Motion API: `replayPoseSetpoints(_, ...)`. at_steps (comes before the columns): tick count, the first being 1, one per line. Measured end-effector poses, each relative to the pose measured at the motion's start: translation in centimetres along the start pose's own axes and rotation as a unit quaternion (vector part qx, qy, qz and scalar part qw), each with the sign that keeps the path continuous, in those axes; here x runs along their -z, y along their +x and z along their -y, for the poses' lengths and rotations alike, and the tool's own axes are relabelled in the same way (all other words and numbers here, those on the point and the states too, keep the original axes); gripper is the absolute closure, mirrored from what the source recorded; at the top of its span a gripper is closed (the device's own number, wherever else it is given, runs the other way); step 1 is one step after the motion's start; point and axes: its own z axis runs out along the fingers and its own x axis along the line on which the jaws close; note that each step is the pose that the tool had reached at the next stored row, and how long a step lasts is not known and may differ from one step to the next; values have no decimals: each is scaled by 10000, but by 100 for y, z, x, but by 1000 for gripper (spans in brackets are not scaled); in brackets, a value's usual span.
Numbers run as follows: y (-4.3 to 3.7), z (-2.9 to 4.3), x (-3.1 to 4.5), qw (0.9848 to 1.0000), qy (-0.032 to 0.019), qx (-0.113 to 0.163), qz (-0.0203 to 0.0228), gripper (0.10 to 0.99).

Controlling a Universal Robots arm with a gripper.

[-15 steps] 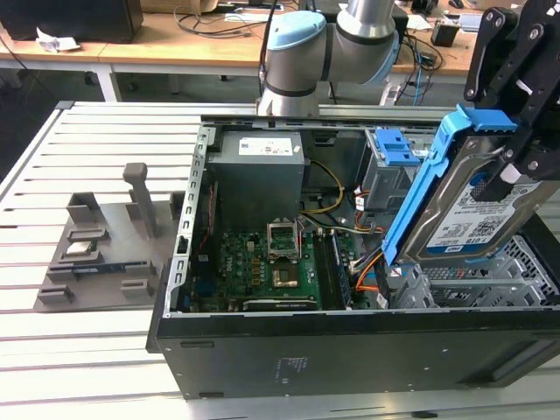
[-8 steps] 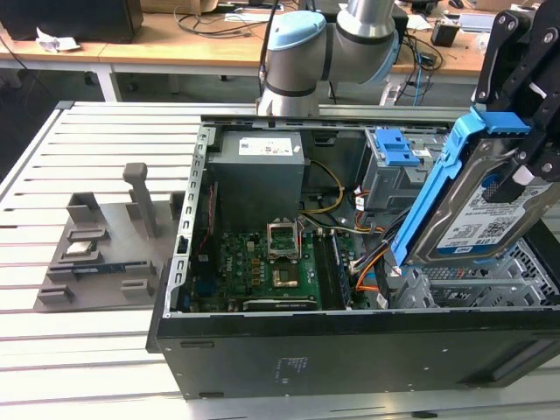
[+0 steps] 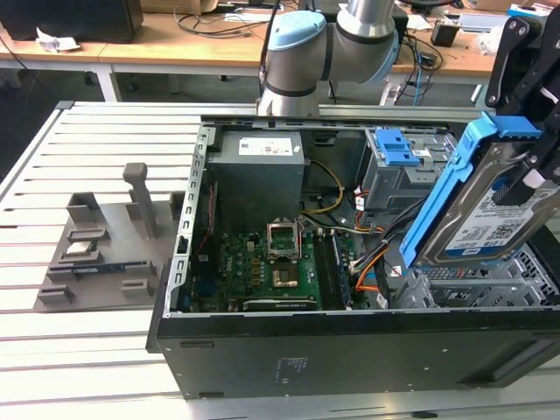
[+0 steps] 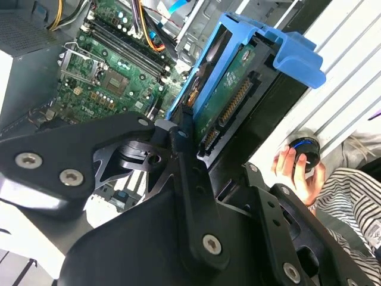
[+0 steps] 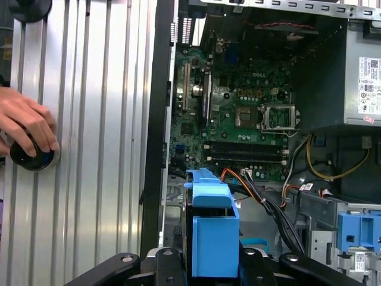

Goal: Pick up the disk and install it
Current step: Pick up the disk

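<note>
The disk (image 3: 490, 214) is a silver-grey drive with a white-and-blue label in a bright blue bracket. It hangs tilted above the open computer case (image 3: 350, 350), at the exterior view's right. My black gripper (image 3: 529, 179) is shut on it from above. In the second wrist view the disk (image 4: 229, 98) shows its green underside and connector, with a finger (image 4: 181, 149) pressed to its edge. In the first wrist view the blue bracket (image 5: 211, 229) sits between my fingers (image 5: 161, 262), over the case's drive-bay corner.
Inside the case lie a green motherboard (image 3: 262, 262), a grey power-supply box (image 3: 260, 166), loose cables (image 3: 376, 262) and a drive cage with a blue latch (image 3: 398, 149). A person's hand (image 5: 27, 122) rests on a black knob beside the case. A grey fixture (image 3: 105, 236) stands on the slatted table.
</note>
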Motion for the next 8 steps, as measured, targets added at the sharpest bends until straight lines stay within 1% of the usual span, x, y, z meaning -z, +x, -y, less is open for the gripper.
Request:
replayPoseSetpoints(3,2,26,-21,10000,0,0,0,725)
replayPoseSetpoints(8,4,44,-63,10000,0,0,-1,725)
